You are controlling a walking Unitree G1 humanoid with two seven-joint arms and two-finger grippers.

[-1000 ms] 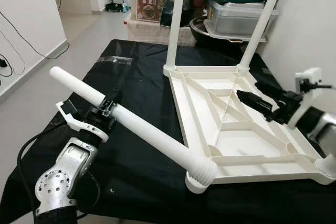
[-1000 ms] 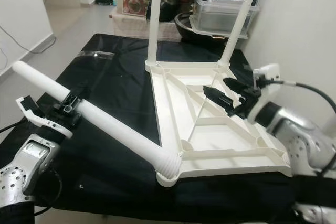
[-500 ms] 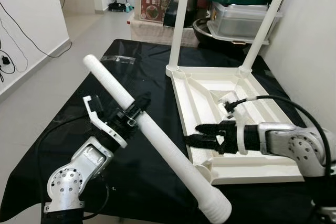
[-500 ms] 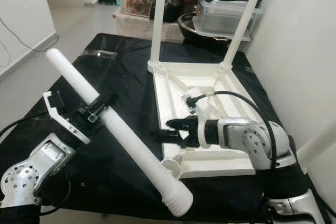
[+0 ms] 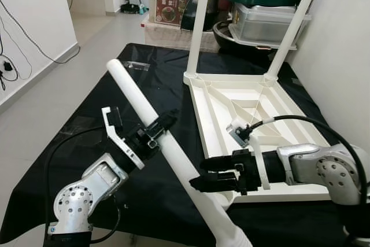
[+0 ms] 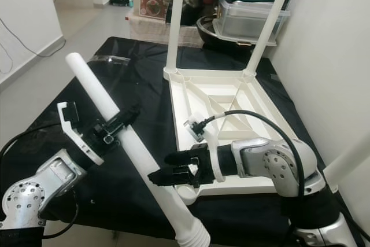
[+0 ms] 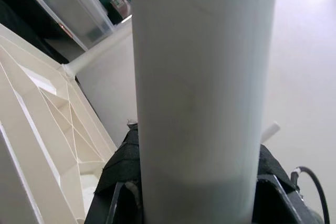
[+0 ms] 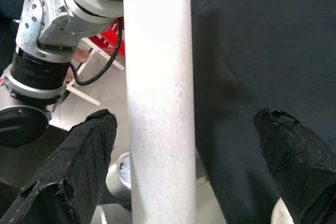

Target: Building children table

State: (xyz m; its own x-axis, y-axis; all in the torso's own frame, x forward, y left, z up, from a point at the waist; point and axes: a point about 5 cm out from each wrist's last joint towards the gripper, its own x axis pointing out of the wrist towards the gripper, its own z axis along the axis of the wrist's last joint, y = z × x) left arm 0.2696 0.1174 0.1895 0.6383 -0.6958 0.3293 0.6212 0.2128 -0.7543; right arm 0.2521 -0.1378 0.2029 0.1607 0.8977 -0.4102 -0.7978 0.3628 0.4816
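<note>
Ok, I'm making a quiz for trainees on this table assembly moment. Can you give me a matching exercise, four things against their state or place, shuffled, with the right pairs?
Things:
1. loose table leg
2. left end effector
3. right end effector
4. upside-down tabletop

States:
A. open, fingers on either side of the leg's lower part
B. lying on the black cloth with two legs already standing up from its far corners
C. held slanted in the air, threaded end low and near
D. shut around the middle of the leg

Pairs: 1-C, 2-D, 3-A, 4-B
</note>
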